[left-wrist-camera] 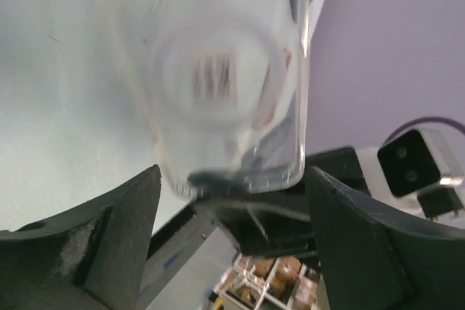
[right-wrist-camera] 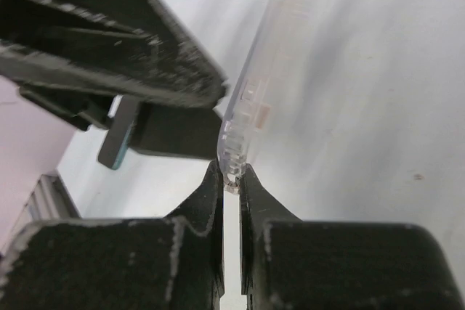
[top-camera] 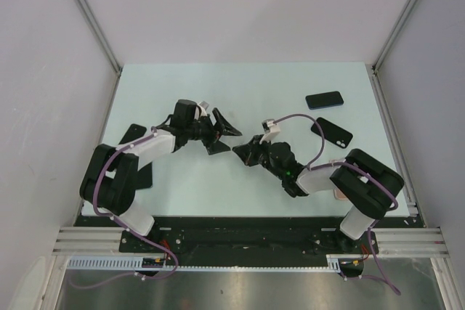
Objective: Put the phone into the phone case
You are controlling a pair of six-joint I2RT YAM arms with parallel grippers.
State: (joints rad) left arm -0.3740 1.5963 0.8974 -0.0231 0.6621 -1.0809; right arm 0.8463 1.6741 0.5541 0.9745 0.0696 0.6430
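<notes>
Right wrist view shows the right gripper (right-wrist-camera: 231, 176) pinching the bottom edge of the clear plastic phone case (right-wrist-camera: 253, 92), while the left gripper (left-wrist-camera: 232, 179) stands spread around it. The flat black phone (top-camera: 324, 99) lies well apart, so the case probably needs laying down flat next.

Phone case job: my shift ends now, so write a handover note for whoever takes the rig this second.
Right pincer: shut on the clear phone case, pinching its edge, case held off the table.
Left pincer: jaws wide, straddling the case's end; gripping or only touching, cannot tell.
Dark phone-like slabs: four, two lying far right and two far left, untouched; which is the phone is unclear.
Done: case picked up.
Left: seat the phone in it.
</notes>
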